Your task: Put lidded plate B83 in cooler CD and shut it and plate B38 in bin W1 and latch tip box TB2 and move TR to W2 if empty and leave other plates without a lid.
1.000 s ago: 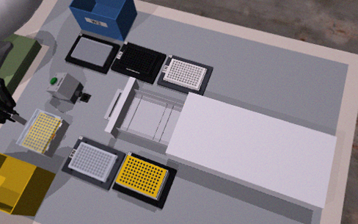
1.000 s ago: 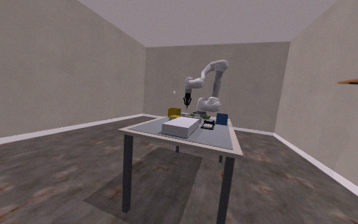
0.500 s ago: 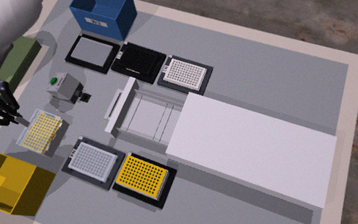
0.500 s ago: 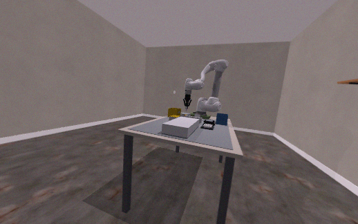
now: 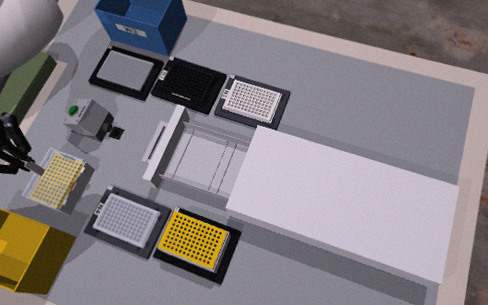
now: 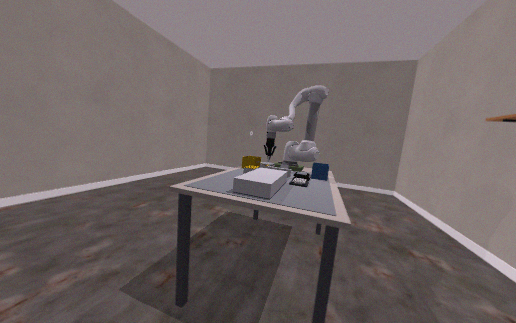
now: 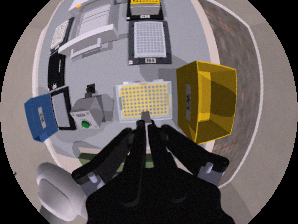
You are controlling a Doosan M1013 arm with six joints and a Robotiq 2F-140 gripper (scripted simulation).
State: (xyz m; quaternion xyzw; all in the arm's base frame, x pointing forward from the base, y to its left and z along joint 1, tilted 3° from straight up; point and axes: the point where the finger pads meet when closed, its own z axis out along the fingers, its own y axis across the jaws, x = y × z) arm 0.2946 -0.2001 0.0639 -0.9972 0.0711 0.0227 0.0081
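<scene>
One arm: white, reaching down over the near-left part of the bench (image 6: 259, 198).
Gripper (image 5: 35, 168): black, jaws fully closed with nothing between them, tips meeting at the front edge of the tip box; contact not certain from above.
Tip box TB2 (image 5: 57, 180): on the grey mat, yellow tip grid under a clear lid, lid tilted slightly rather than flat; seen in the wrist view (image 7: 141, 102) directly ahead of the closed fingertips.
Yellow bin W1 (image 5: 19, 251): upright at the bench corner, just beside the tip box.
DONE key (image 5: 73, 109): green button on a grey housing, near the tip box on the side away from the yellow bin.
Blue bin W2 (image 5: 145, 19): upright at the far edge.
Lid park (image 5: 126, 71): black frame holding a flat grey lid, next to the blue bin.
Black tip rack (image 5: 189, 84): between the lid park and the white plate.
White assay plate (image 5: 252, 100): in its dark nest, beside the cooler.
Clear assay plate (image 5: 126, 220): in its nest, unlidded, near the drawer.
Yellow rack (image 5: 194, 240): in a black nest, just beside the clear plate.
Cooler drawer (image 5: 195, 157): pulled open from the white housing (image 5: 337, 197).
</scene>
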